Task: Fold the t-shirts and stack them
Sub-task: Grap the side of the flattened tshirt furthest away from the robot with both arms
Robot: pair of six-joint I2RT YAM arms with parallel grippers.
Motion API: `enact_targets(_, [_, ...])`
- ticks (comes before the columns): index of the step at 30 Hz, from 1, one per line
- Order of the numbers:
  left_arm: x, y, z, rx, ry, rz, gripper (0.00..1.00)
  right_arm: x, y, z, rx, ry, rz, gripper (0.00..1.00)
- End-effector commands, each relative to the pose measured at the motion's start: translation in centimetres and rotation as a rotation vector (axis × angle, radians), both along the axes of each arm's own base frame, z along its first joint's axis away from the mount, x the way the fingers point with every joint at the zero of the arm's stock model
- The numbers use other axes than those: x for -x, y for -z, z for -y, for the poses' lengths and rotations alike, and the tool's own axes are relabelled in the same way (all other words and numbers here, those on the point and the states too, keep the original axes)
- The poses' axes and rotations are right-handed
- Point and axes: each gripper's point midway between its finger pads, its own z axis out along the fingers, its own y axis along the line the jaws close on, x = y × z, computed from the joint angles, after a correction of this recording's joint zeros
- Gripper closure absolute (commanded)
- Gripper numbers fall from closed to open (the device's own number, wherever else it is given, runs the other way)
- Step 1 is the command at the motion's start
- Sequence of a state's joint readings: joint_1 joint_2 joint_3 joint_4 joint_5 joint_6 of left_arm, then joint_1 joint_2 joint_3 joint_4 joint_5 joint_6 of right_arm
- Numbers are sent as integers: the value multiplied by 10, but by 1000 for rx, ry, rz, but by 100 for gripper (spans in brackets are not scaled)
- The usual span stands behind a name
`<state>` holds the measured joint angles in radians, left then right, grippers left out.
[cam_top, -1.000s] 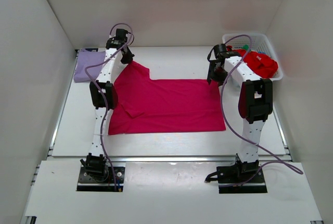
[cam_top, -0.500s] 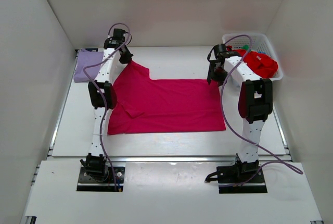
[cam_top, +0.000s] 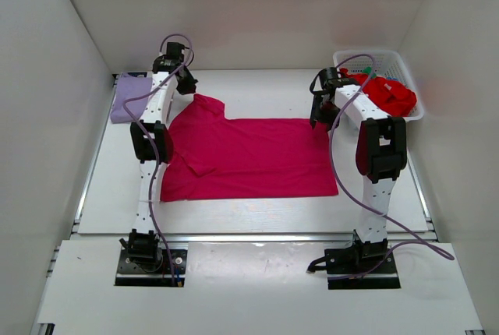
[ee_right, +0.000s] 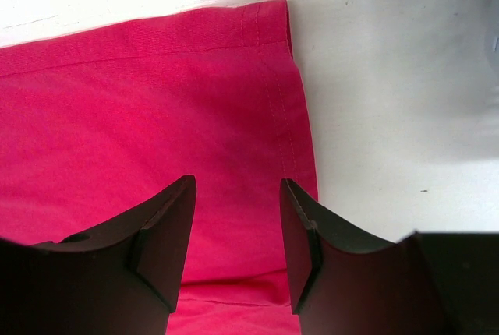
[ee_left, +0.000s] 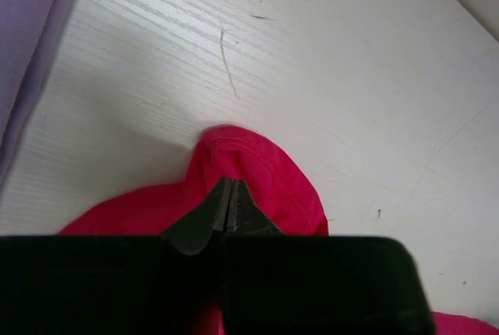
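A large magenta-pink t-shirt lies spread flat on the white table. My left gripper is at its far left sleeve. In the left wrist view the gripper is shut, with the sleeve bunched round the tips. My right gripper hovers over the shirt's far right corner. In the right wrist view the gripper is open, with the hemmed corner under and beyond it. A folded pale lavender t-shirt lies at the far left and also shows in the left wrist view.
A white lattice basket stands at the far right and holds a red t-shirt and a bit of green cloth. White walls close in the table on the left, back and right.
My left gripper has moved slightly back and to the left at the sleeve, and the sleeve now lies flatter and wider. The right arm has barely moved.
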<state>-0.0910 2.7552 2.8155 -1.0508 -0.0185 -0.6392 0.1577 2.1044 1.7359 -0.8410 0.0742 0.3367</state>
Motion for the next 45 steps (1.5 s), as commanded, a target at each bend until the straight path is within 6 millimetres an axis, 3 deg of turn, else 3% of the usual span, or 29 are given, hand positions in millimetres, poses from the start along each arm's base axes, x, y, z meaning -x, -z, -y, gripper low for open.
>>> enact_targets(1, [-8,-40,3,12,9,86,94,-11,-15,0,6,3,50,55])
enact_targets(3, [-8,-36,-6,-18,-10,81,86,-8,-13,0,3,8,40,55])
enact_targets(7, [-1,-23,-11,-84,-37,41,84,-9,-14,2,4,5,43,55])
enact_targets(11, [2,-5,-6,-77,-3,4,82,-9,-12,2,7,6,44,55])
enact_targets(16, [1,4,2,-104,12,5,78,-8,-9,0,6,2,36,55])
enact_targets(30, [1,21,0,-125,10,-17,73,-10,-6,0,-6,5,37,55])
enact_targets(37, [-6,10,2,-126,0,25,69,-4,0,-1,-5,1,16,55])
enact_targets(45, [-10,17,-2,-124,-21,27,68,-9,-4,0,-4,2,26,56])
